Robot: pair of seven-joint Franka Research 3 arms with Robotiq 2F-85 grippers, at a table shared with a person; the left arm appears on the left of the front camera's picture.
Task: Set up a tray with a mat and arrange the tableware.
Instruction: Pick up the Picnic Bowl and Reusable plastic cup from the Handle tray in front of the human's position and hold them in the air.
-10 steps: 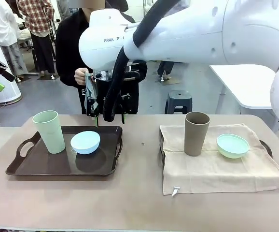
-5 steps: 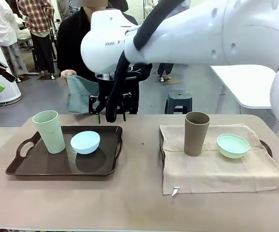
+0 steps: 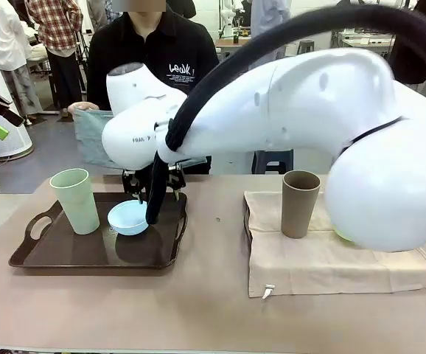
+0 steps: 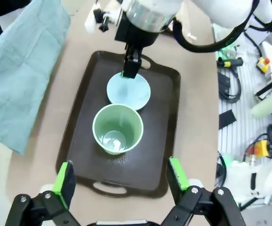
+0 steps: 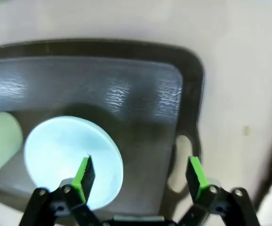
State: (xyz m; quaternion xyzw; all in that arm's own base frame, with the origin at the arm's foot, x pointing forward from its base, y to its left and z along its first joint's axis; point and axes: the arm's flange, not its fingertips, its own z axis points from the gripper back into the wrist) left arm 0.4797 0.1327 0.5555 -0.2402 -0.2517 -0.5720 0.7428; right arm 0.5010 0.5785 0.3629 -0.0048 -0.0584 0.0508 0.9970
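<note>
Light blue bowl (image 3: 128, 218) on the left tray (image 3: 51, 254), right pincer (image 3: 157, 198) over it.
The bowl sits beside the pale green cup (image 3: 74, 200) on the dark tray near the table's (image 3: 213, 310) left edge. The right pincer hangs spread wide at the bowl's far rim; the left pincer (image 4: 122, 181), also wide, hovers off to the left of the tray.

Right gripper (image 3: 157, 198) has dropped from above the far rim of the dark tray (image 3: 29, 254) to just over the light blue bowl (image 3: 128, 218). Its fingers are spread, one over the bowl and one past its rim. Person (image 3: 154, 55) has lifted the grey-blue cloth (image 3: 95, 140) and spread it wide behind the far edge of the tabletop (image 3: 213, 317).
</note>
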